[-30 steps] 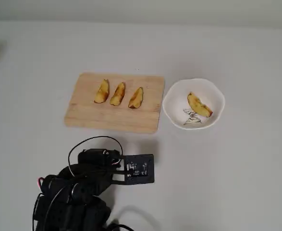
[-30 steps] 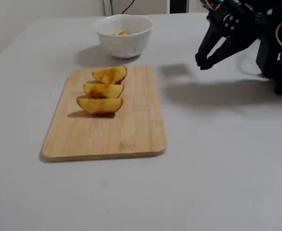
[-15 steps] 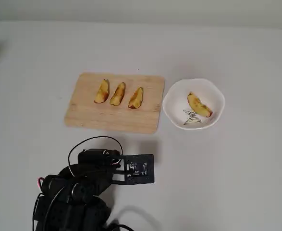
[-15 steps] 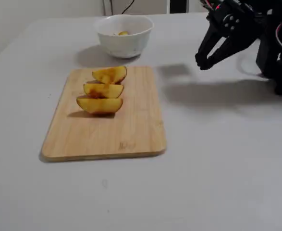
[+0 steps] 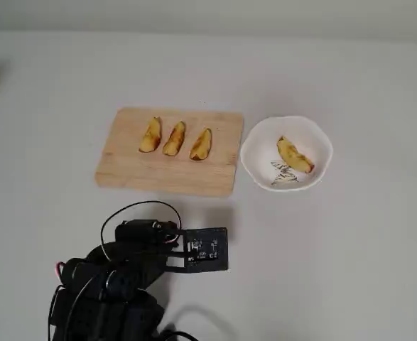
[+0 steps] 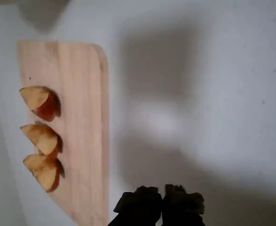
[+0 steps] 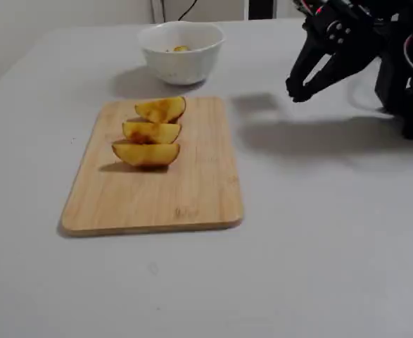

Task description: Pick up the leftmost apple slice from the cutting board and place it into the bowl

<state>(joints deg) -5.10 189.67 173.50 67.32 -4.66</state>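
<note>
grey table (image 5: pixel 364 241) bears cutting board (image 5: pixel 133 170), bowl (image 5: pixel 320 142).

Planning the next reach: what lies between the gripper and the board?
Only bare table. In the fixed view, nothing but shadow sits between the gripper and the board.

Table (image 5: pixel 378 256): a plain, pale grey top filled nearly every view; matte, soft shadows lay on it
Wall (image 7: pixel 65 13): off-white, behind the far edge (fixed view)
Light: even and diffuse; no hard glare
</note>
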